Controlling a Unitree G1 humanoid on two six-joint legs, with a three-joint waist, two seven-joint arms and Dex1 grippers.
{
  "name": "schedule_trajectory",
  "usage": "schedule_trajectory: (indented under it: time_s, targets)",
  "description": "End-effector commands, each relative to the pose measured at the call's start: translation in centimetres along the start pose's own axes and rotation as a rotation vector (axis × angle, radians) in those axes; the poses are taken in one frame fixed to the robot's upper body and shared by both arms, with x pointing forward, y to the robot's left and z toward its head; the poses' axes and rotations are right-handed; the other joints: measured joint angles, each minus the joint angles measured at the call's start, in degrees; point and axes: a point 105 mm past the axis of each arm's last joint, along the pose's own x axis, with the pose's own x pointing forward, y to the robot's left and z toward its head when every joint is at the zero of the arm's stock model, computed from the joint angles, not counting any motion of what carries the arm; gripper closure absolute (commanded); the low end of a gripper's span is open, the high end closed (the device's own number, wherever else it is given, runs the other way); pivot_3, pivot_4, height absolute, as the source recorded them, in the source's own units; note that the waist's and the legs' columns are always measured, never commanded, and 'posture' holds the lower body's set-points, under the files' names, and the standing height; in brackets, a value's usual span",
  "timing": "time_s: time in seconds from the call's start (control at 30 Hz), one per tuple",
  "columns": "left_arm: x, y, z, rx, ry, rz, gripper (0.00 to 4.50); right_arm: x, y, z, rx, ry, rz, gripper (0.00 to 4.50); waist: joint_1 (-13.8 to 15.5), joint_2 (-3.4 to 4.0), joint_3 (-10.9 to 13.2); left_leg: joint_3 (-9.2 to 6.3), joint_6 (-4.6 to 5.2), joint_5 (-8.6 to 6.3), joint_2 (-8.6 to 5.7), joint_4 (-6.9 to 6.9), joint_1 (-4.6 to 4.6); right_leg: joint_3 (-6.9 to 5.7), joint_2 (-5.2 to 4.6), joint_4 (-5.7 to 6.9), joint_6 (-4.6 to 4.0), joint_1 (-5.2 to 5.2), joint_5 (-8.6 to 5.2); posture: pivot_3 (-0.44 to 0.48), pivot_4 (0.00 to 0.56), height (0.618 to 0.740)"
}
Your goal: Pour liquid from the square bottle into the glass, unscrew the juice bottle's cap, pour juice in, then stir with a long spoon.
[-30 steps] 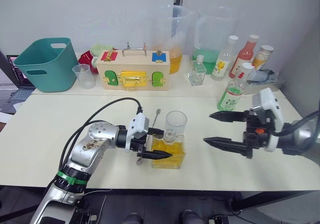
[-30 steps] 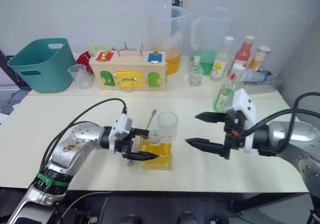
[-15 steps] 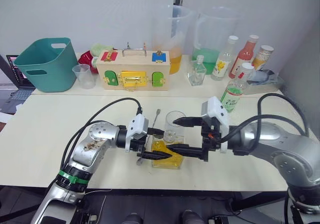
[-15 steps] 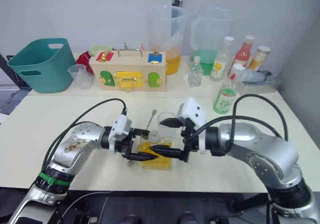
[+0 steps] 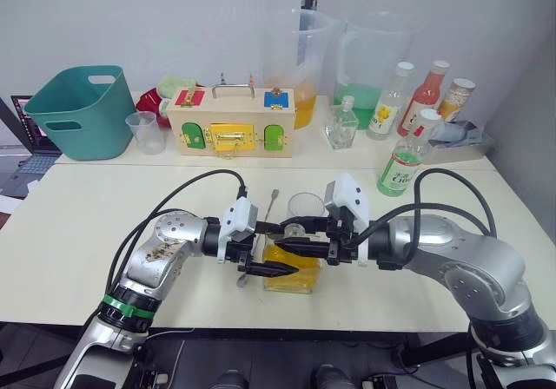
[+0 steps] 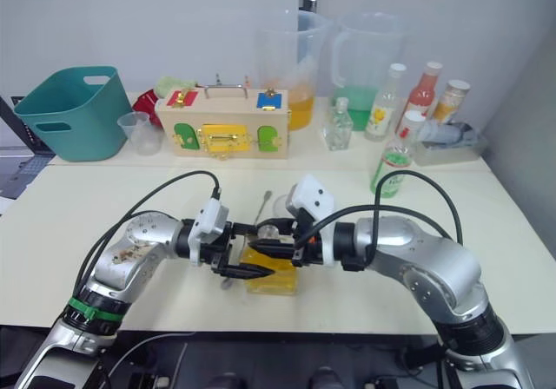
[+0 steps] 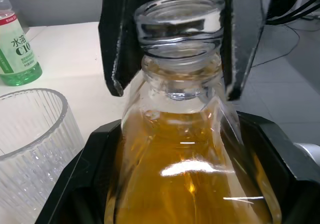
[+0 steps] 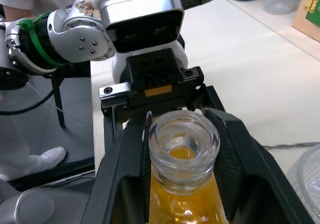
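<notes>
**Pale tabletop, both arms at the decanter: first pour not yet begun**

Pale tabletop (image 5: 78, 233) stretched before me, with the square bottle (image 5: 294, 266) standing upright near its front edge; I place everything else from that bottle. It held yellow-orange liquid (image 7: 185, 184). My left gripper (image 5: 271, 250) reached in from the bottle's left, its two black fingers spread around the body, one on the far side and one on the near side. They pressed the glass walls. My right gripper (image 5: 306, 237) reached in from the bottle's right, its fingers set either side of the neck and stopper (image 8: 184, 140), close against them.

The glass (image 5: 306, 208) stood just behind the bottle, empty. The long spoon (image 5: 271, 201) lay flat behind and to the left. The juice bottle (image 5: 401, 165) stood well off to the right and behind, its cap (image 5: 426, 117) on.

I judged the first step was in hand: steadying the bottle and freeing its stopper. Next I would need to pinch the stopper firmly, draw it straight up, then tilt the bottle toward the glass.
</notes>
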Motion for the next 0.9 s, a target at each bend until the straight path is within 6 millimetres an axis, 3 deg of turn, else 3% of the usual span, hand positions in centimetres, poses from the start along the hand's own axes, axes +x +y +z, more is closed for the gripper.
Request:
schedule_trajectory:
  time_s: [0.03, 0.23, 0.43, 0.77, 0.9]
  targets:
    - [0.1, 0.0, -0.3, 0.018, 0.034, -0.008, 1.70, -0.2, 0.4, 1.6, -0.046, -0.076, 0.014, 3.37, 0.0, 0.00, 0.0, 0.00, 0.00, 0.00, 0.00, 0.00, 0.00, 0.00, 0.00, 0.00, 0.00, 0.00, 0.00, 0.000, 0.150, 0.740]
    - [0.2, 0.1, -0.4, 0.021, 0.042, -0.007, 1.70, -0.4, 0.4, 2.2, -0.048, -0.108, 0.022, 3.37, -0.1, 0.00, 0.0, 0.00, 0.00, 0.00, 0.00, 0.00, 0.00, 0.00, 0.00, 0.00, 0.00, -0.01, 0.00, 0.000, 0.150, 0.740]
    - [0.3, 0.1, -0.5, 0.030, 0.048, -0.005, 1.70, -0.8, 0.8, 3.5, -0.222, -0.118, 0.034, 3.37, -0.1, 0.00, 0.0, 0.00, 0.00, 0.00, 0.00, 0.00, -0.03, 0.00, 0.00, -0.01, 0.00, -0.03, 0.00, 0.000, 0.150, 0.740]
    - [0.5, 0.0, -0.5, 0.028, 0.039, -0.013, 1.70, -2.0, 1.4, 5.2, -0.215, -0.206, 0.073, 3.37, -0.1, 0.00, 0.0, 0.00, 0.00, 0.00, 0.00, 0.00, -0.12, 0.00, 0.00, -0.01, 0.00, -0.12, 0.00, 0.000, 0.150, 0.740]
    - [0.5, 0.0, -0.5, 0.019, 0.035, -0.014, 1.70, -2.1, 1.6, 5.1, -0.227, -0.187, 0.087, 3.37, -0.1, 0.00, 0.0, -0.02, 0.00, 0.00, 0.00, 0.00, -0.16, -0.01, 0.00, 0.00, 0.00, -0.15, 0.00, 0.000, 0.150, 0.740]
